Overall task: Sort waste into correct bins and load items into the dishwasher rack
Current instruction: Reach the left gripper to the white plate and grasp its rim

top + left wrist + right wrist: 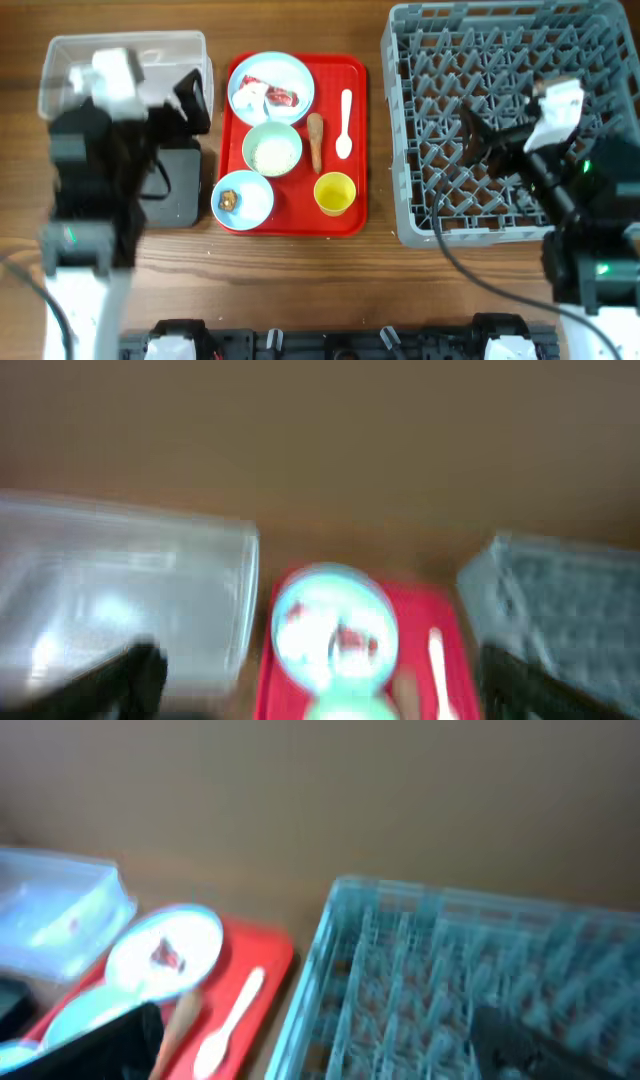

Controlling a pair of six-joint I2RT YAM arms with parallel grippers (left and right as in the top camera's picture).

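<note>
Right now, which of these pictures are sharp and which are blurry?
Overhead: sharp on the tray and rack, only the left arm smeared. Left wrist: badly blurred, the plate just a pale disc. Right wrist: soft as well, yet the spoon is readable.

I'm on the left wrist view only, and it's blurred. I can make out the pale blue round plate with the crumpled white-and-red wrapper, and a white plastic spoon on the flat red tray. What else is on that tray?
Observer: A small yellow cup stands near the right edge of the flat red tray, on the robot's side of the white plastic spoon.
Operator: Any more waste there?
Observer: A thin orange-brown carrot lies between the spoon and a pale green bowl holding white rice grains.
Operator: Where's the black bin?
Observer: The shallow black tub sits on the robot's side of the clear plastic tub, left of the tray.
</note>
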